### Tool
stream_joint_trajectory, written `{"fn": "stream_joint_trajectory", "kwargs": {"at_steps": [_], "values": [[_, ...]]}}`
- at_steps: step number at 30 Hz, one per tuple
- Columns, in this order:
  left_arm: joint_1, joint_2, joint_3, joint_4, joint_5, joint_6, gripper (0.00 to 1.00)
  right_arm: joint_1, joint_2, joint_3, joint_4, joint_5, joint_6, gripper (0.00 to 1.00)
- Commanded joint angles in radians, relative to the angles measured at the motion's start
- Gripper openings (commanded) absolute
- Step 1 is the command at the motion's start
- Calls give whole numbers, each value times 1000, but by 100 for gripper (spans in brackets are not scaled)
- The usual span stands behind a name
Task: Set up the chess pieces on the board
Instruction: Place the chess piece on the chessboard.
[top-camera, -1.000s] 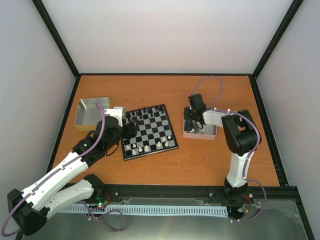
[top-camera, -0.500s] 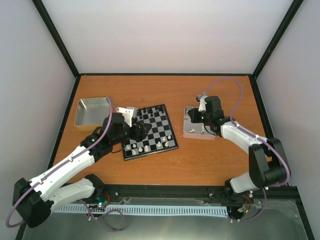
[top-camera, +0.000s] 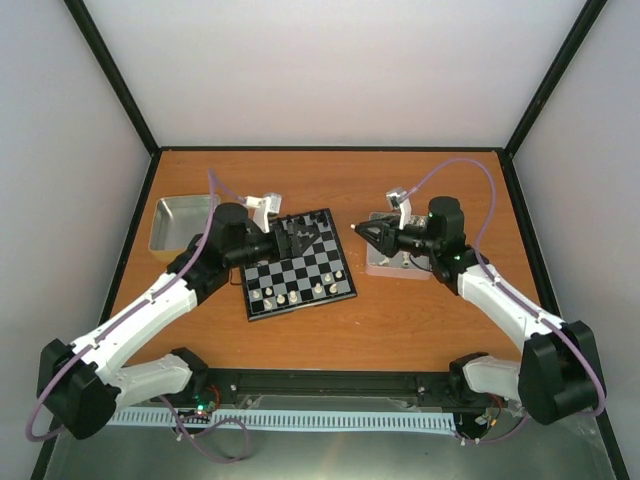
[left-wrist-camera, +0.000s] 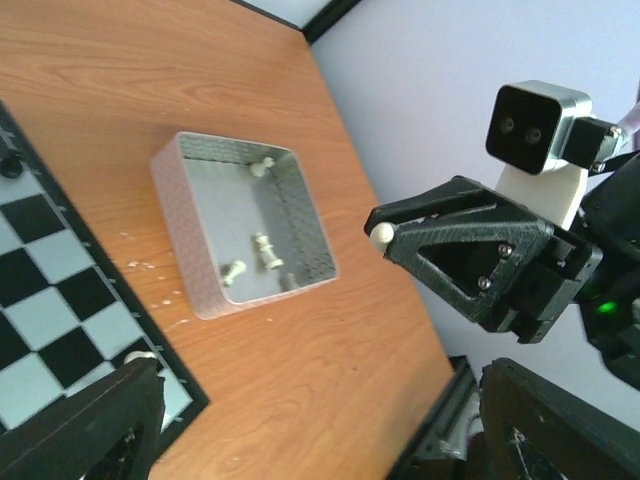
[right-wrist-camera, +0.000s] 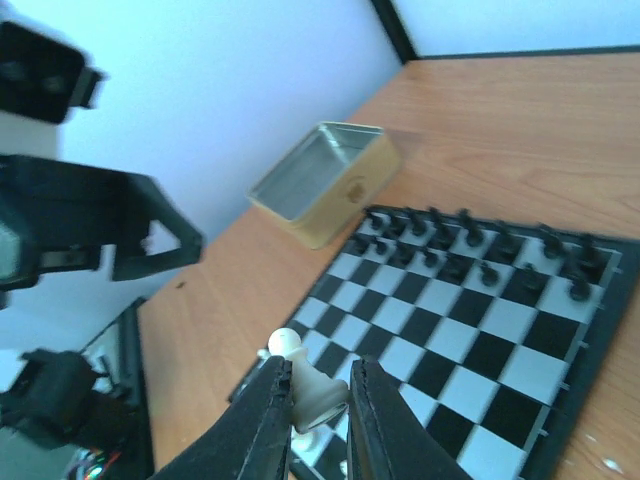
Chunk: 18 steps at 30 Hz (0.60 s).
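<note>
One cream-white piece (right-wrist-camera: 310, 388), now pinched in your right gripper (top-camera: 365, 232) and lifted off the pink-sided tray (top-camera: 410, 271) right of centre, heads for the board (top-camera: 300, 270) mid-counter, while your left gripper (top-camera: 305, 235), fingers spread, has swung over its far edge.

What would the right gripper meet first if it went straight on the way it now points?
Probably the board, near its right edge, though height is unclear. If the right gripper passes above it, the open left gripper faces it there. It holds a white piece.
</note>
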Motion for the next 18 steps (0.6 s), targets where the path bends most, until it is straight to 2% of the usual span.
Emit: {"fn": "stream_joint_trajectory", "kwargs": {"at_steps": [1, 6, 12, 15, 18], "values": [[13, 11, 75, 30, 128, -89, 88, 16, -60, 11, 71, -170, 15, 17], [15, 37, 96, 65, 239, -170, 90, 33, -78, 14, 102, -255, 16, 17], [15, 66, 111, 79, 301, -219, 90, 56, -59, 44, 87, -308, -9, 17], [15, 84, 105, 139, 359, -249, 83, 77, -45, 58, 70, -285, -24, 17], [15, 108, 100, 188, 414, -271, 67, 101, -14, 85, 53, -266, -39, 17]]}}
